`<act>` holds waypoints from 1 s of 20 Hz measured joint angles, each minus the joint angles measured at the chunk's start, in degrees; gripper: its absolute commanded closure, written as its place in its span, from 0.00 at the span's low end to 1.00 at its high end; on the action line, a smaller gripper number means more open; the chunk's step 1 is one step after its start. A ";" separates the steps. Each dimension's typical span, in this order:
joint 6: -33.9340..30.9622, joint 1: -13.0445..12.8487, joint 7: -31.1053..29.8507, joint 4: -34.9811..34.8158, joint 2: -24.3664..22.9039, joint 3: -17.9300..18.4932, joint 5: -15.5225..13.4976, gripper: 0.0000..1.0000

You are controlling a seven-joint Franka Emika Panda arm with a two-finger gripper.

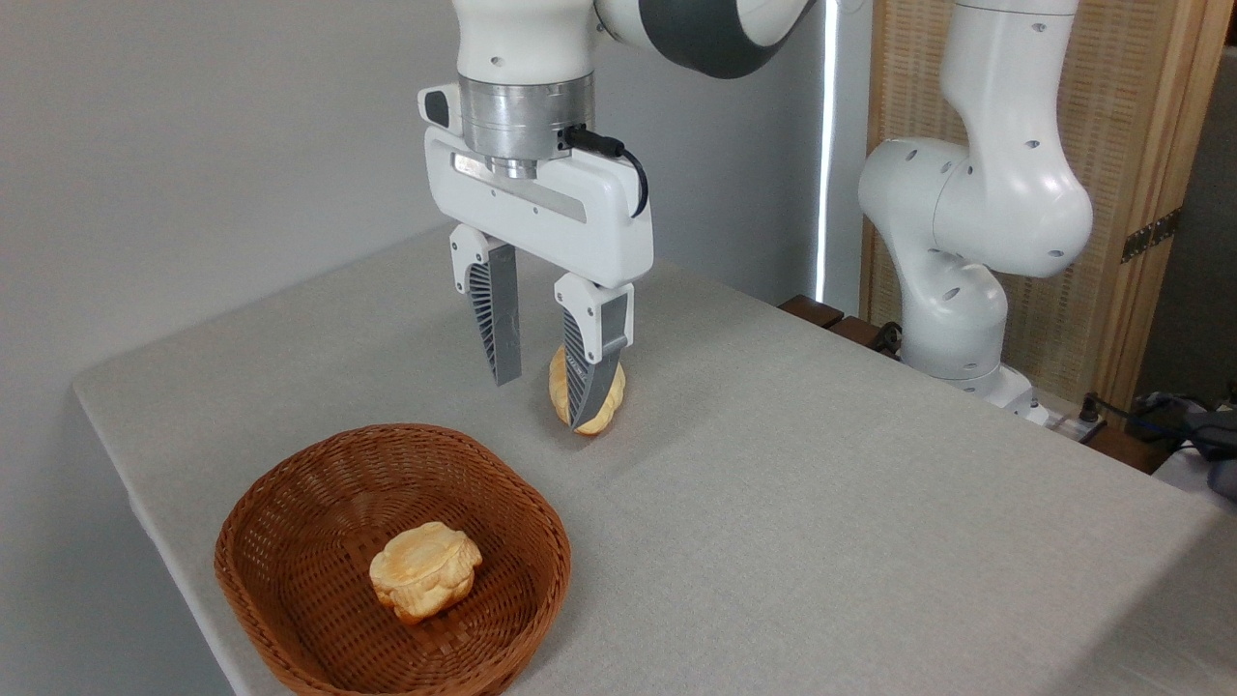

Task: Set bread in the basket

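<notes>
The bread (557, 386), a narrow golden-brown loaf, lies on the grey table behind the basket. My gripper (543, 404) hangs open over it, pointing down. The right finger (586, 372) stands in front of the loaf and hides its middle, so bread shows on both sides of that finger. The left finger (493, 319) is apart from the loaf, to its left. I cannot tell whether the right finger touches the bread. The basket (290, 483), oval reddish-brown wicker, sits at the table's near left corner, below and left of the gripper.
A round, lumpy pale bun (425, 570) lies inside the basket. The arm's white base (957, 319) stands at the table's back right edge, before a wooden screen (1131, 145). Cables (1179, 416) lie at the far right. A grey wall runs behind the table.
</notes>
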 measured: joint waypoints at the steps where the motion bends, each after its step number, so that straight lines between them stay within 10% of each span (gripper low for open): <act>1: -0.10 -0.51 -1.24 -0.39 -0.01 -0.08 -0.03 0.00; 20: -0.20 -15.51 -38.02 -12.79 -1.77 -0.33 -0.87 0.00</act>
